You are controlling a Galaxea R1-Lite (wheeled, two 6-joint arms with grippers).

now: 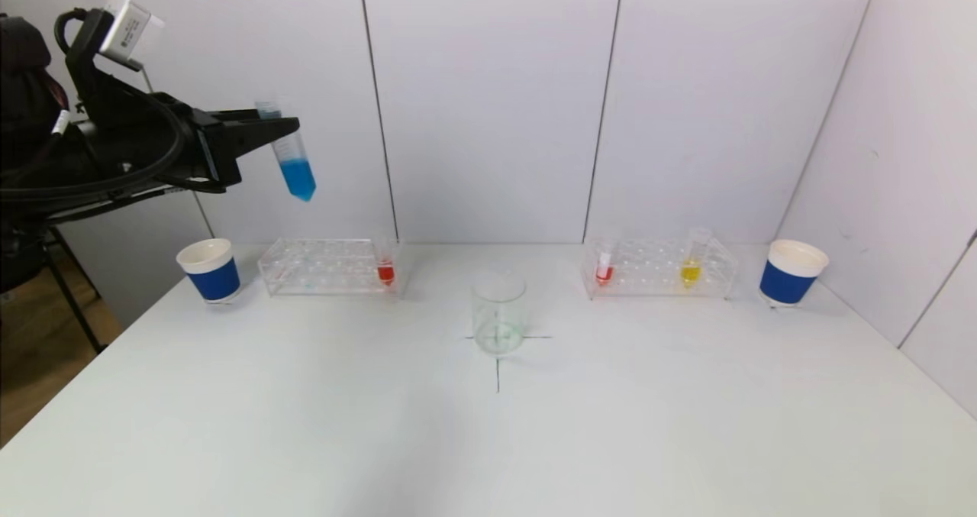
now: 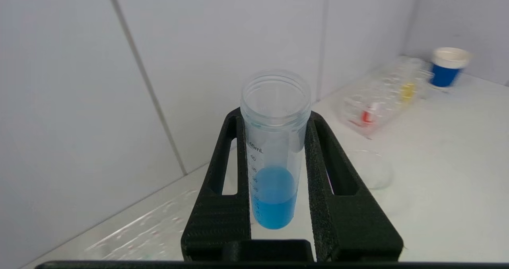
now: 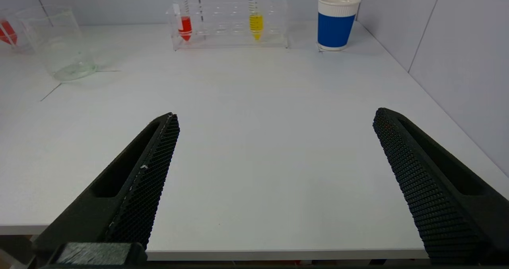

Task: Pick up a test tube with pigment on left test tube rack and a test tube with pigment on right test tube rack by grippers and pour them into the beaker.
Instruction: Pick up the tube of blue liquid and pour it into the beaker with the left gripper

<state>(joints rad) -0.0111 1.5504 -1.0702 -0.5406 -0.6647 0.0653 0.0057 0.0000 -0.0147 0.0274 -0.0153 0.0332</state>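
White panelled walls close in a white bench (image 1: 305, 425), and you are looking down on it from the robot's head. Your left hand (image 1: 286, 131) is raised high above the left clear plastic test tube rack (image 1: 324, 266), pinching a clear plastic test tube of blue pigment (image 1: 292, 158) just below its open mouth. The tube's long axis is near upright, tilted slightly, pointed tip down. The empty clear glass beaker (image 1: 498, 313) stands at the bench's centre on a marked cross, lower than the tube and off toward the robot's right, so the pour calls for a move across and down, then a tilt. The left arm is nearer it.

Your right hand (image 3: 274, 169) hovers above the near bench edge, fingers spread wide, holding nothing. Ahead of it the right clear rack (image 3: 230, 22) holds a red-pigment tube (image 3: 185, 24) and a yellow-pigment tube (image 3: 256, 22), both upright.
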